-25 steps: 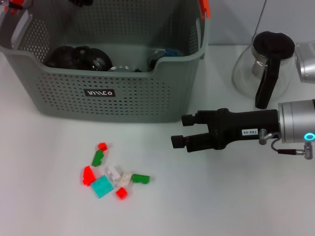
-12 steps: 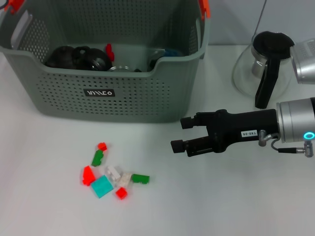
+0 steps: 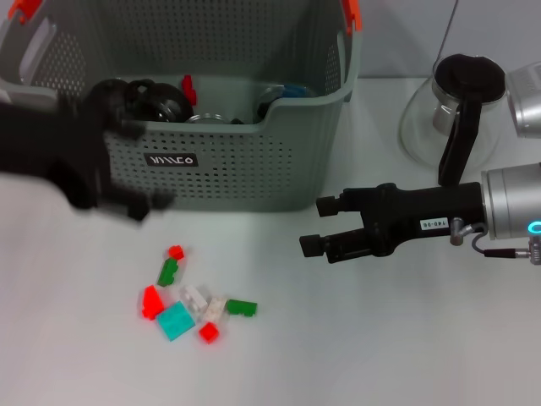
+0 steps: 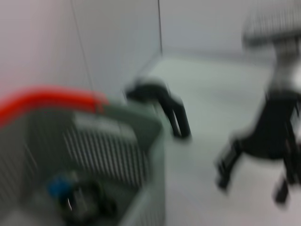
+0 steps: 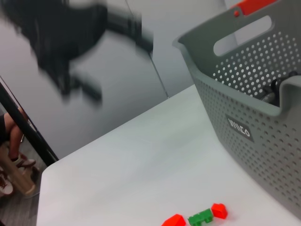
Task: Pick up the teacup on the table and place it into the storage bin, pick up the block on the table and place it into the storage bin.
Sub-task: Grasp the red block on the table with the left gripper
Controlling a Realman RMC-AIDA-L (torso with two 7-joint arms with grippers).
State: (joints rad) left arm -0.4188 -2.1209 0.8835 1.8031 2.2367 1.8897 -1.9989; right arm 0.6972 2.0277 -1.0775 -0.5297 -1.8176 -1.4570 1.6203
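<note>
The right claw (image 3: pixel 311 225) hovers over the white table (image 3: pixel 380 338) with its two fingers spread apart and nothing between them; a small white sticker on its body is too small to read. The left claw (image 3: pixel 127 169) is a dark blur before the storage bin (image 3: pixel 254 169), so I cannot tell its grip. The bin's black label (image 3: pixel 172 159) bears white lettering, unreadable. Blocks (image 3: pixel 194 296) lie scattered in front of the bin; a glass carafe (image 3: pixel 452 118) stands beside it.

L gripper (image 3: pixel 139 169) blurred, fingers spread; R gripper (image 3: pixel 319 225) level, jaws apart.
</note>
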